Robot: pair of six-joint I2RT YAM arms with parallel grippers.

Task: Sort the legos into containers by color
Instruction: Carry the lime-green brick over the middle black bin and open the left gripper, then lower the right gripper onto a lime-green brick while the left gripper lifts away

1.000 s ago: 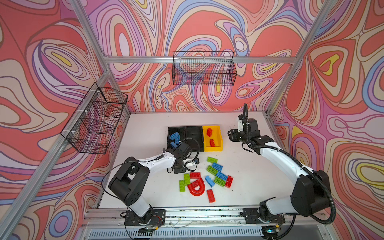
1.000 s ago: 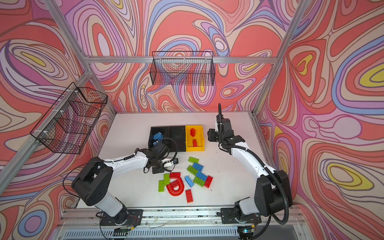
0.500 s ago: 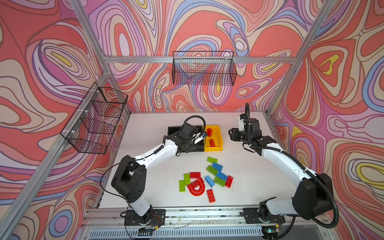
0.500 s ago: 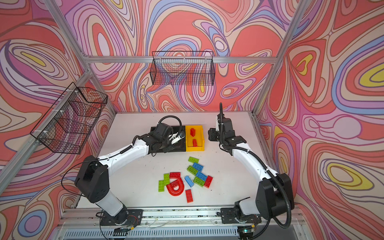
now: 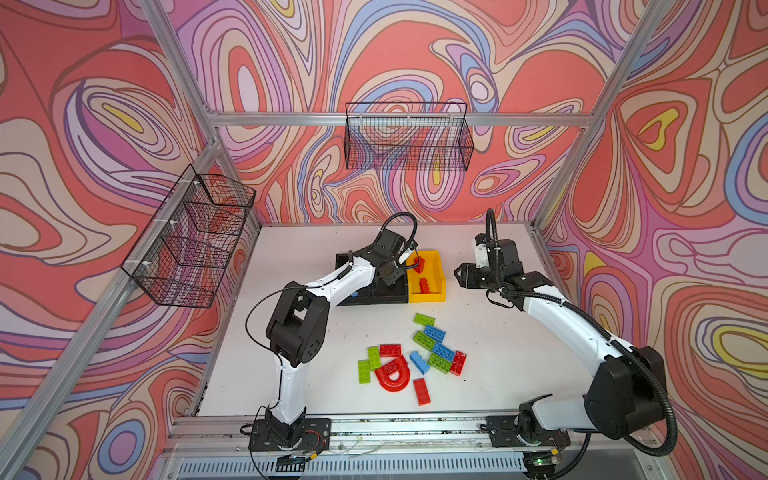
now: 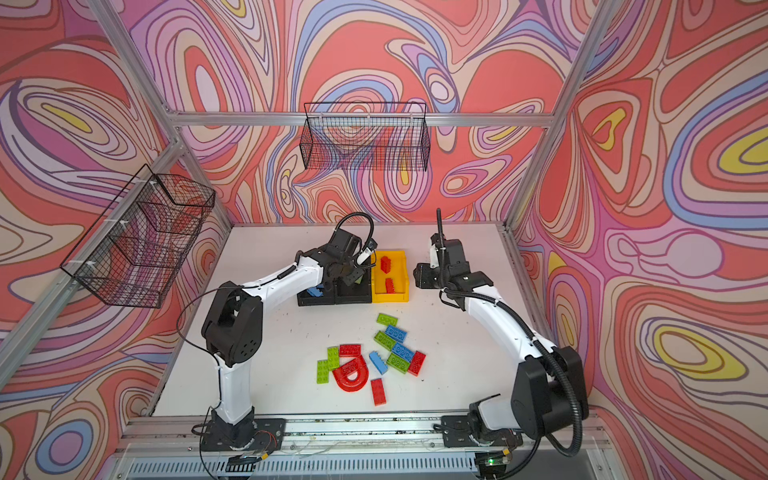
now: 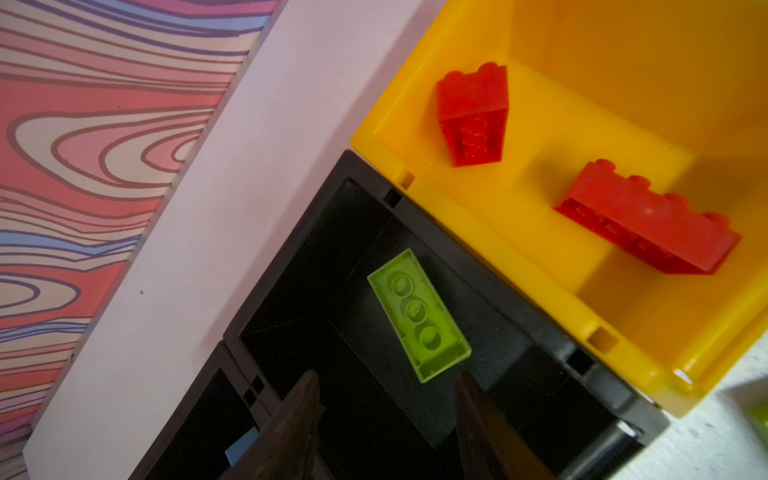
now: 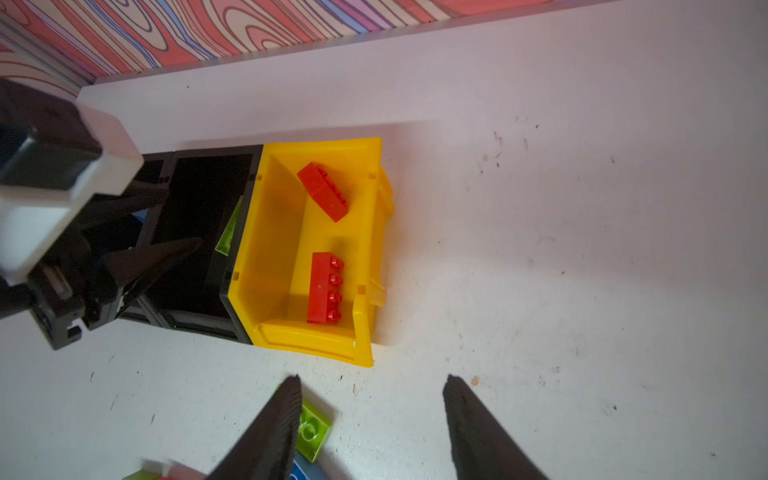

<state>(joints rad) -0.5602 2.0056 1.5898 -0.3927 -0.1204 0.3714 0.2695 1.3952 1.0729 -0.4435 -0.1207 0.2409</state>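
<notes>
Dropping a green brick looks to be the step in hand. At the far left, the left bin (image 6: 309,301) holds blue bricks (image 6: 316,292). Next, the left gripper (image 7: 386,376) hangs over the middle bin (image 7: 293,247), jaws moderately parted with nothing between them. The green brick (image 7: 419,313) is below them inside that bin; whether it has landed I cannot tell. Its hollow underside faces up, studs down, and its long axis runs roughly along the bin's longer walls, a little skewed. To finish well, the gripper should rise straight up with jaws apart, clearing the rims before swinging to the pile (image 5: 442,351). Further right, the yellow bin (image 8: 320,345) holds two red bricks (image 8: 324,286). The right gripper (image 8: 372,380) hovers to its right, about half open and empty.
</notes>
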